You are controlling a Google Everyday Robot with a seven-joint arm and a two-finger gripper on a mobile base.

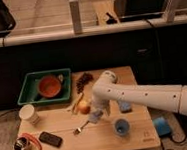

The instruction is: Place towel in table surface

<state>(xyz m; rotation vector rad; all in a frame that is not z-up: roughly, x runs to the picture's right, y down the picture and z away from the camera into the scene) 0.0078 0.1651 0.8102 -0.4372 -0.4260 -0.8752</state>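
Wooden bench (108, 138) in dim lab, dark cabinets behind, glass partition above. Arm enters from right, elbow hump over bench centre, forearm angled down-left. End effector (95, 117) low over bench mid-front, just right of an orange (84, 107), w/ small bluish-grey bit at its tip, prob. the towel (94, 118); grip state: cannot tell. Second blue folded item (124, 106) lies just right of arm, touching bench. Bare wood directly below/front of end effector, so release pt looks straight down. Fork (81, 127) just left-front. Blue cup (121, 127) right-front, near. Green bin (29, 91) w/ red bowl (50, 87) back-left, well apart.
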